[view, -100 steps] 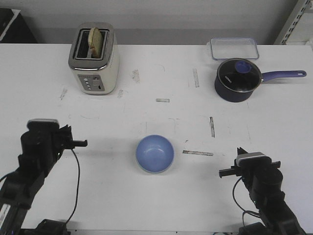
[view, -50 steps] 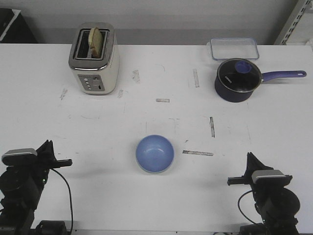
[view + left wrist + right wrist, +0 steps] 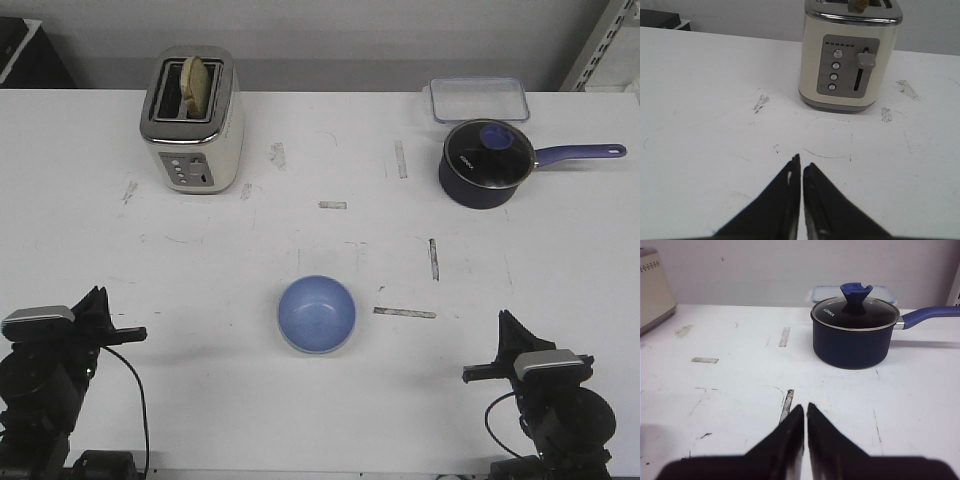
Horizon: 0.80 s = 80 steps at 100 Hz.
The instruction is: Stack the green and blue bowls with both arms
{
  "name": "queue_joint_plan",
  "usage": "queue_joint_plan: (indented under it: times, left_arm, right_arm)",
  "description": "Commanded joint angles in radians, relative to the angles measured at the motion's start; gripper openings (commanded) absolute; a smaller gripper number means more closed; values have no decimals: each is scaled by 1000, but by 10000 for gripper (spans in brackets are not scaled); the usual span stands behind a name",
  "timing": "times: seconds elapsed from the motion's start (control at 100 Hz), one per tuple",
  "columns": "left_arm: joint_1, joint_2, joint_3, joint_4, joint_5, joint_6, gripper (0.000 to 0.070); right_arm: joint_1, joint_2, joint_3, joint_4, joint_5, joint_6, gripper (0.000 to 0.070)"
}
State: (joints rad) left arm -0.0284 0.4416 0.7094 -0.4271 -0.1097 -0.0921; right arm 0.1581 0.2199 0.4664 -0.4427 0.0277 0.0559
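The blue bowl [image 3: 317, 313] stands upright in the near middle of the white table. No green edge shows under its near rim; the green bowl is hidden. My left gripper [image 3: 95, 296] is shut and empty, at the near left corner, far left of the bowl. My right gripper [image 3: 505, 320] is shut and empty at the near right corner, far right of the bowl. In the left wrist view the shut tips [image 3: 801, 162] point over bare table toward the toaster. In the right wrist view the shut tips [image 3: 805, 407] point toward the saucepan. Neither wrist view shows a bowl.
A cream toaster [image 3: 192, 120] with bread stands at the back left; it also shows in the left wrist view [image 3: 850, 55]. A dark navy saucepan [image 3: 484, 163] with a lid and a long handle stands at the back right, a clear lidded container [image 3: 479, 98] behind it.
Both arms have drawn back a little at the table's near corners. In the last half second they barely moved. The bowl has not moved.
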Motion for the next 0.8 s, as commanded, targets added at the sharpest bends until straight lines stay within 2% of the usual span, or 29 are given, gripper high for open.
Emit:
queue_joint_plan:
  times: [0.0,0.45,0.59,0.72,0.79]
  left_arm:
    - [0,-5,10,10,-4,-2,3]
    - [-1,-71,6,11,-2,-2,2]
    - [0,-108,-45,27,-3,-3,2]
    - [1,-183,-187,185,-3,10,2]
    - [2,-238,-291,297,-2,47,2]
  right_arm:
    - [2,2,6,15,2,-1,7]
    - [2,2,6,49,2,-1,7]
    - [2,2,6,49,2,-1,7]
    - [2,2,6,49,2,-1,7]
    - [2,2,6,49,2,-1,7]
